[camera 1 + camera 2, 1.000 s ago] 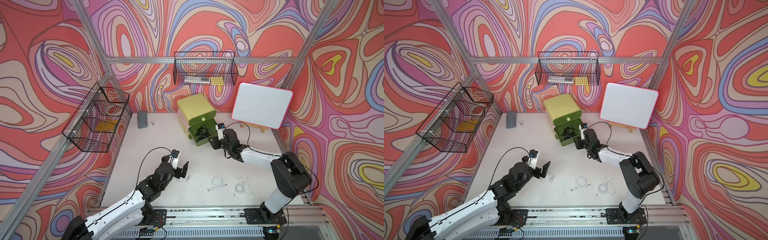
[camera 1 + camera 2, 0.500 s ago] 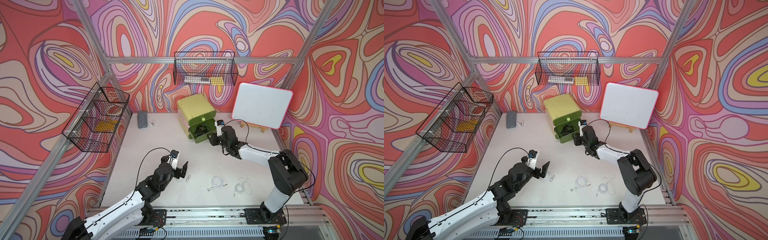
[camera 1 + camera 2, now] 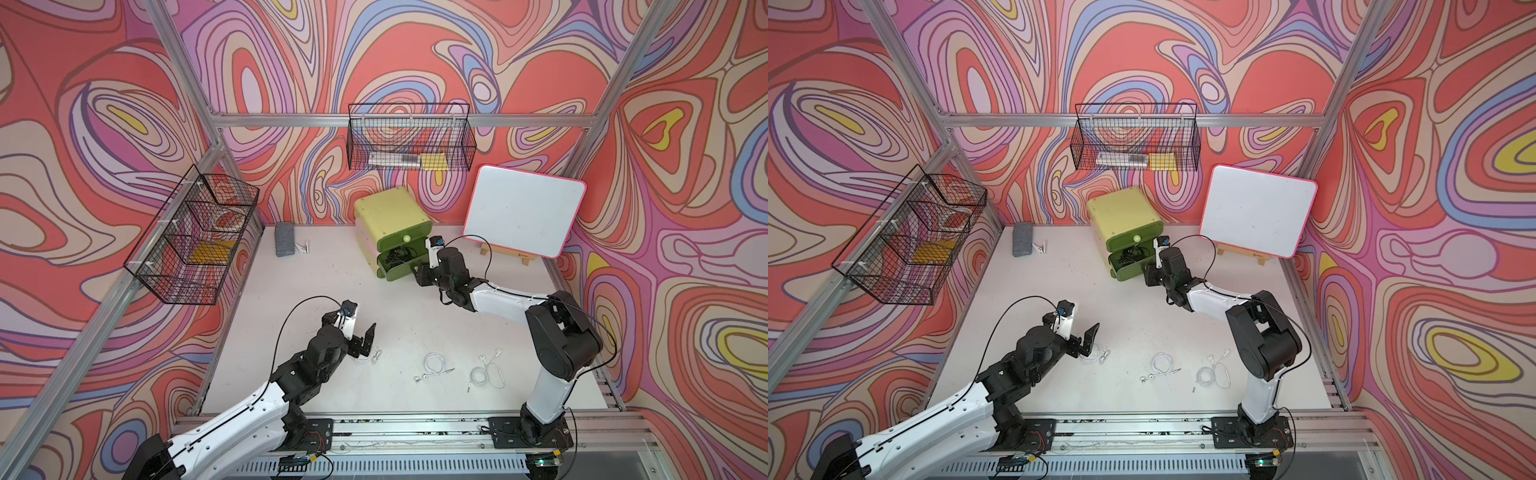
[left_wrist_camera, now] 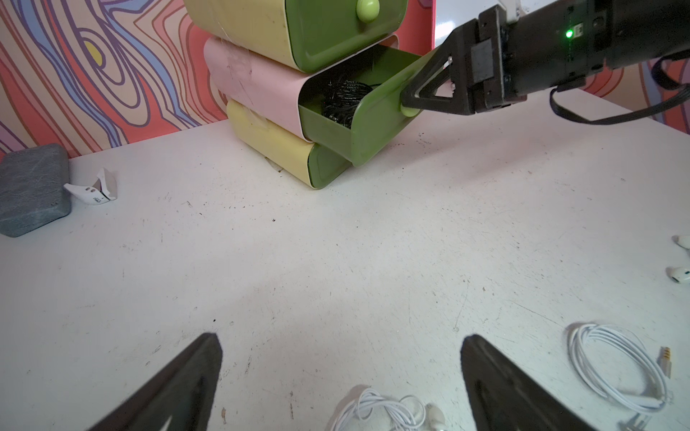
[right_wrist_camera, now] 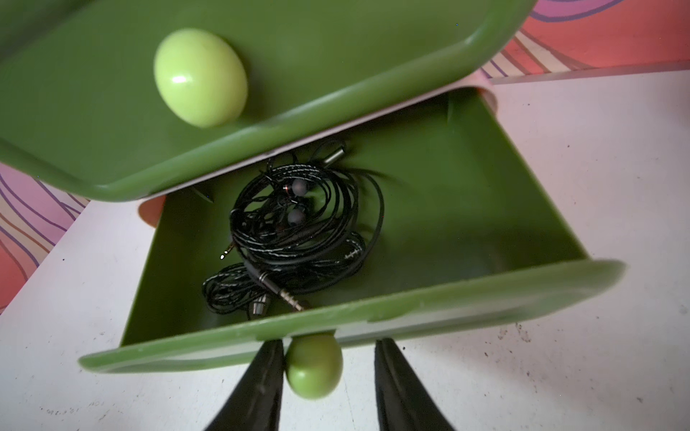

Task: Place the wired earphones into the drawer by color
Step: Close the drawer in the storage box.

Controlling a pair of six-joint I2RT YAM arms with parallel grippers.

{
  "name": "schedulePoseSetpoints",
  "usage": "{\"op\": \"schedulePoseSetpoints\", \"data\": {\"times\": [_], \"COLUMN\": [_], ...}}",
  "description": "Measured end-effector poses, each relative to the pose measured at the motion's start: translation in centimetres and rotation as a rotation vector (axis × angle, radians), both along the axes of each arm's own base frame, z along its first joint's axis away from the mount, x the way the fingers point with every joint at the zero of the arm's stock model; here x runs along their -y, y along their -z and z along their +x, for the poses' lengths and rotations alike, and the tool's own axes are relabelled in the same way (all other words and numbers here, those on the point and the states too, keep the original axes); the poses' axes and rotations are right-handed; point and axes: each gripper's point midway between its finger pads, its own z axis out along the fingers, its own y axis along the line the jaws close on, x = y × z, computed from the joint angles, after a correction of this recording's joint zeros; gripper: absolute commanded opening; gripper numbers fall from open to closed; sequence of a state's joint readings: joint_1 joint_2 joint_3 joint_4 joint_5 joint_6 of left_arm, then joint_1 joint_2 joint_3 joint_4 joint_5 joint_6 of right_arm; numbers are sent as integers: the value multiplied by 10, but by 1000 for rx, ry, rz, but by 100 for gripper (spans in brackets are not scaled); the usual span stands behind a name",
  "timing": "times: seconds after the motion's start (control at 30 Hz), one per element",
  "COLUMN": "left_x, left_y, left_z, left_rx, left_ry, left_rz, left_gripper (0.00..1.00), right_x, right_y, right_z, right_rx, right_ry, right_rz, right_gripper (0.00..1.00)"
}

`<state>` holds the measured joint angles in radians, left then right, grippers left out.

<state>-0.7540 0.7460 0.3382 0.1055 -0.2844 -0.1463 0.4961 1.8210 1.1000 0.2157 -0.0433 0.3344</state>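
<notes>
Loosely, right gripper (image 5: 328,345) straddling drawer knob (image 5: 314,369), arm outstretched, left gripper (image 4: 340,337) spread wide, empty, over white earphones (image 4: 377,408).

You are holding the right pincer (image 3: 1148,277) at the front of the open green drawer (image 3: 1127,272), while your left pincer (image 3: 1086,341) is hanging wide open just beside white earphones (image 3: 1097,356) on the desk (image 3: 1133,316).

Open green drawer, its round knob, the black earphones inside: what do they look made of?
Open green drawer: moulded plastic, satin; rounded rim, soft sheen. Its round light-green knob: smooth, glossy plastic or lacquer, unclear which. Black wired earphones: cable looks braided, probably fabric-sheathed, pale flecks; shiny metal-looking jack plug.
</notes>
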Motion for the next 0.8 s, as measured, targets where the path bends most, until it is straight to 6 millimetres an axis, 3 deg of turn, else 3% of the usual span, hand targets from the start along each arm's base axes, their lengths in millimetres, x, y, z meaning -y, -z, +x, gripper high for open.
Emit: {"op": "schedulePoseSetpoints", "data": {"times": [0.3, 0.8], "left_x": [0, 1], "left_y": [0, -2], "left_z": [0, 1], "left_rx": [0, 6], "left_ry": [0, 0], "left_rz": [0, -6], "left_gripper": [99, 99], "right_x": [-7, -17], "right_y": [-8, -3], "right_z": [13, 37], "right_rx": [22, 47], "right_ry": [2, 11], "right_rz": [11, 19], "right_gripper": [42, 42]}}
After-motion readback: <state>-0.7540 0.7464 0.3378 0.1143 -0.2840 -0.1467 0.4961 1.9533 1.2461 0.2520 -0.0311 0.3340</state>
